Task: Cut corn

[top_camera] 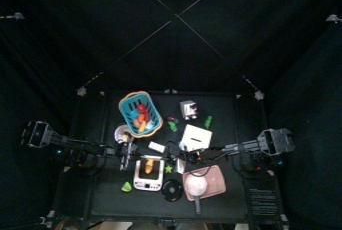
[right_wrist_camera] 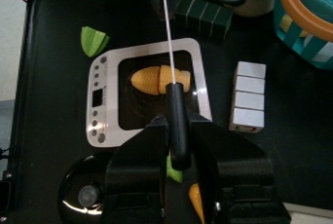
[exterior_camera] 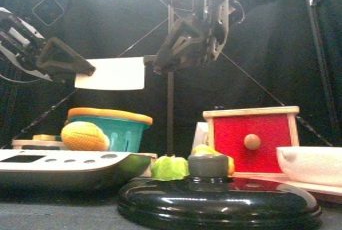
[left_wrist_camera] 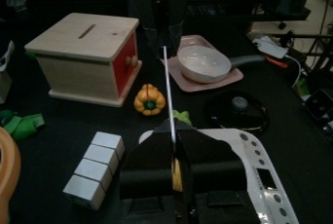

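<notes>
The corn (right_wrist_camera: pixel 163 77), a stubby yellow-orange piece, lies on a white scale-like board (right_wrist_camera: pixel 111 111). It also shows in the front view (exterior_camera: pixel 83 134) and the top view (top_camera: pixel 151 164). My right gripper (right_wrist_camera: pixel 173 101) is shut on a thin knife, whose blade (right_wrist_camera: pixel 166 23) runs straight over the corn. My left gripper (left_wrist_camera: pixel 176 145) is shut on the blade of the same knife. That blade is edge-on in the left wrist view (left_wrist_camera: pixel 166 82) and a white rectangle in the front view (exterior_camera: pixel 114 74). In the left wrist view the corn shows between the jaws.
An orange-rimmed teal basket (top_camera: pixel 138 112) stands behind the board. A wooden box with a red front (exterior_camera: pixel 250 139), a pink plate (left_wrist_camera: pixel 182 80) with a white bowl (left_wrist_camera: pixel 202 65), a black lid (exterior_camera: pixel 214 194), white blocks (right_wrist_camera: pixel 247 96), a green piece (right_wrist_camera: pixel 92 40) and a yellow pepper-like piece (left_wrist_camera: pixel 150 98) crowd the table.
</notes>
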Tool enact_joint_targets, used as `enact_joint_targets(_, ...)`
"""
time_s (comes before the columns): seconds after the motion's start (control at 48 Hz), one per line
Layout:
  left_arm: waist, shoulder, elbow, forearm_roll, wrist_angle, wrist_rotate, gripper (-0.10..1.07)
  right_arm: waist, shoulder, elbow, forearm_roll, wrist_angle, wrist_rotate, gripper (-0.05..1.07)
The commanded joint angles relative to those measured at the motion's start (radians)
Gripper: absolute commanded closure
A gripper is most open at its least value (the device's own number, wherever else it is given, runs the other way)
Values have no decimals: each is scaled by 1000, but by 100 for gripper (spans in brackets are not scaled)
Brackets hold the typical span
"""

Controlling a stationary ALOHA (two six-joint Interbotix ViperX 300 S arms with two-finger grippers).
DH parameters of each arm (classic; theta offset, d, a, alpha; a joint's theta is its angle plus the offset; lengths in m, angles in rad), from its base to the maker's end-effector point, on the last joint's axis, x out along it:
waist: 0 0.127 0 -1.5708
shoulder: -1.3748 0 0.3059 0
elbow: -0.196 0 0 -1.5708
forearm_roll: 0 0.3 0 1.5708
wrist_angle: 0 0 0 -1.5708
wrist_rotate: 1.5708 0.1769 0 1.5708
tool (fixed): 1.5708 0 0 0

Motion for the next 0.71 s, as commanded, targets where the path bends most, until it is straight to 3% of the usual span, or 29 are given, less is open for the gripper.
enact_joint_targets(0.0, -5, -3, -18, -3, -6, 2, 70, -3, -15, -37, 2, -9, -3, 52)
enact_joint_targets(0.312, -8, -3, -15, -5, -2, 2, 70, 0, -9, -48, 2, -5, 2, 52)
enact_joint_targets(0.688, -110, -3, 0, -67, 95, -5, 70, 44, 63, -74, 2, -3, 2, 52)
